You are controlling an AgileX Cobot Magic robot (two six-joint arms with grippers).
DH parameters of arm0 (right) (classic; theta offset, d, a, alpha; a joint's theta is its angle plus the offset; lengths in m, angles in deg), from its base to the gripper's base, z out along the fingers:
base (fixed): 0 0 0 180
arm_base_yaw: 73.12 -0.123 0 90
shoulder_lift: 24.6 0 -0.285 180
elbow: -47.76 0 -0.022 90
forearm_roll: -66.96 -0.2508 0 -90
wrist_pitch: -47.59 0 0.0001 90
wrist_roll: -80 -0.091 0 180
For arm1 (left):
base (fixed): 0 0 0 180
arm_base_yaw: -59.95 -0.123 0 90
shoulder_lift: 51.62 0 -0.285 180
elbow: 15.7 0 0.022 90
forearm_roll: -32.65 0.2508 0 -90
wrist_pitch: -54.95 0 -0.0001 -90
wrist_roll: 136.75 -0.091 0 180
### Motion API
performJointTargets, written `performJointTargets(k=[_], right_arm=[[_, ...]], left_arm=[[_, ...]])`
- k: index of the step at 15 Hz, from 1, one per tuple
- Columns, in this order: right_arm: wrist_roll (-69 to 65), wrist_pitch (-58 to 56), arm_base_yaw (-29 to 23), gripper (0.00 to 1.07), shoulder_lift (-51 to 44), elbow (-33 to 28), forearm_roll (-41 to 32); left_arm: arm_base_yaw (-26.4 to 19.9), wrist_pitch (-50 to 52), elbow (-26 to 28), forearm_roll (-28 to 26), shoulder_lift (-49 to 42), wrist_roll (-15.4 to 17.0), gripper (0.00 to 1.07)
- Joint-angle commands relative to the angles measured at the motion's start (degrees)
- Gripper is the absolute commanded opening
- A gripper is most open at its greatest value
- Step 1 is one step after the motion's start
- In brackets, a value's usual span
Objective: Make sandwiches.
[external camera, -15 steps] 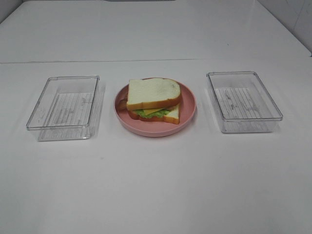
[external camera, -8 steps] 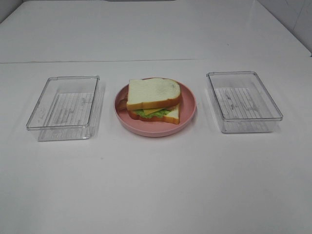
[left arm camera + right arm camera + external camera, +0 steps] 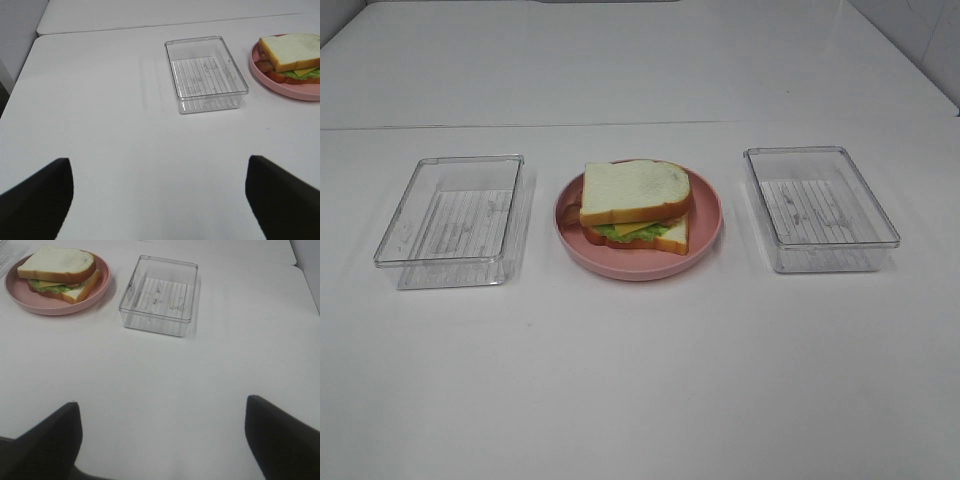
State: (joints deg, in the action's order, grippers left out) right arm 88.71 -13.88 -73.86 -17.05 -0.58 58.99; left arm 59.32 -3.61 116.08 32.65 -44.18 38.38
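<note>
**user_a:** Two hands, both sitting with fingers spread wide and nothing in them: the left hand [image 3: 157, 200] and the right hand [image 3: 160, 440] are hovering high over the bare desk [image 3: 640, 380], well apart from everything. Looks to me like the stack is finished, so I'm guessing the step is just backing off. Best way: be keeping both hands clear of the plate so nothing is getting nudged.

**user_b:** Agreed. The sandwich [image 3: 635, 205] is sitting on the pink plate [image 3: 705, 235] in the middle of the frame, between the left tray [image 3: 395, 235] and the right tray [image 3: 875, 215]. Top white slice is lying slightly askew, with green lettuce, yellow cheese and a reddish layer peeking out underneath.
</note>
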Motion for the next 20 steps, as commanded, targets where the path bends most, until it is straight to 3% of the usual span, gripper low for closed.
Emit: performJointTargets(k=[1, 8, 10, 14, 20], right_arm=[[0.34, 0.46, 0.34, 0.78, -1.26, 0.00, -0.17], [0.34, 0.46, 0.34, 0.78, -1.20, 0.00, -0.17], [0.34, 0.46, 0.34, 0.78, -1.20, 0.00, -0.17], [0.34, 0.46, 0.34, 0.78, -1.20, 0.00, -0.17], [0.34, 0.46, 0.34, 0.78, -1.20, 0.00, -0.17]], left_arm=[[-0.63, -0.23, -0.23, -0.57, -1.38, -0.17, 0.87], [-0.97, -0.23, -0.23, -0.57, -1.09, -0.11, 0.87], [-0.97, -0.23, -0.23, -3.27, -1.09, 0.06, 0.87], [-0.97, -0.17, -0.23, -9.00, -1.09, -3.27, 0.87], [-0.97, -0.17, -0.23, -7.96, -1.09, -3.15, 0.87]])
